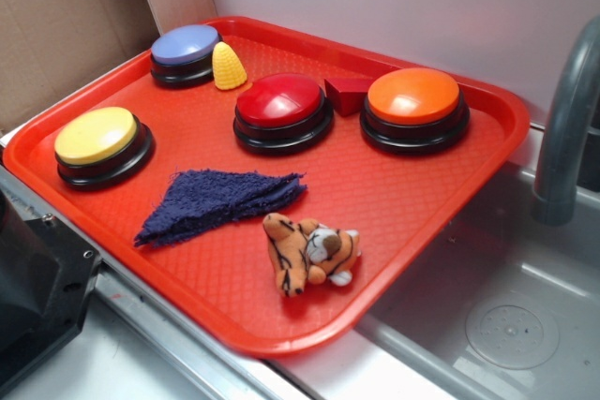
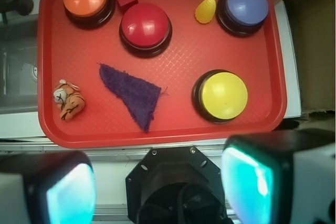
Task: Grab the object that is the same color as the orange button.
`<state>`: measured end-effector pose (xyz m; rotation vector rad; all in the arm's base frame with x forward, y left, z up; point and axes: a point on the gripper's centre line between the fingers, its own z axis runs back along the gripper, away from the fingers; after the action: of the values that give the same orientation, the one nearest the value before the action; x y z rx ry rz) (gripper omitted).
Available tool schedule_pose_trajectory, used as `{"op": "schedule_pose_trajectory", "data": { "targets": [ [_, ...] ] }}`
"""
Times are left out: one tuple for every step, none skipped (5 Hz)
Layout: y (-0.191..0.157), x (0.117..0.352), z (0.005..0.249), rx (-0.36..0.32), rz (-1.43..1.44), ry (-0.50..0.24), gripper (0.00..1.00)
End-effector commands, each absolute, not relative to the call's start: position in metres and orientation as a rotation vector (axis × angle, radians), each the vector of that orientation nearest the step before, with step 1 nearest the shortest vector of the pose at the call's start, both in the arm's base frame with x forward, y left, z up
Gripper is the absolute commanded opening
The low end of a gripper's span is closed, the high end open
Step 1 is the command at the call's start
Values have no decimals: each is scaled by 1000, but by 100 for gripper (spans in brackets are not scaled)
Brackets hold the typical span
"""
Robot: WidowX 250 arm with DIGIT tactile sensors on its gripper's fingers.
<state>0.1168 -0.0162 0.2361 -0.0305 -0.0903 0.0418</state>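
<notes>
The end effector (image 2: 160,187) shows only in the wrist view, where its two blurred, pale fingers (image 2: 65,190) stand wide apart at the bottom corners with nothing between them, high above and back from the tray's near edge. A black round mount (image 2: 176,182) sits between them.

Beyond it lies a shallow red plastic tray (image 1: 427,189) with a textured floor, holding everything. Near its front edge, towards the sink side, lies the small orange plush tiger with black stripes and white muzzle (image 1: 309,252), on its side and touching nothing else. Just beside it, apart, lies a dark blue folded terry cloth in a triangle (image 1: 220,203). A yellow-topped dome button on a black base (image 1: 100,144) sits near one side rim. Further back come a red-topped dome button (image 1: 283,110) and the glossy orange-topped dome button on a black base (image 1: 414,108), with a dark red block (image 1: 347,93) between them. At the far corner a blue-topped dome button (image 1: 185,53) has a yellow corn-shaped cone (image 1: 228,66) against it.

Beside the tray are a grey metal sink (image 1: 506,316) and a grey tap (image 1: 565,119). No writing is legible
</notes>
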Motion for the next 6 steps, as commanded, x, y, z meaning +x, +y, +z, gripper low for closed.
{"op": "schedule_pose_trajectory", "data": {
  "targets": [
    [-16,117,236,-30,42,-90,100],
    [-66,141,217,43,-212,-81,100],
    [-104,148,188,77,-465,-58,100],
    [-122,135,158,40,-715,-34,100],
    [-127,131,121,52,-746,21,100],
    [-127,131,82,12,-739,71,100]
  ]
}}
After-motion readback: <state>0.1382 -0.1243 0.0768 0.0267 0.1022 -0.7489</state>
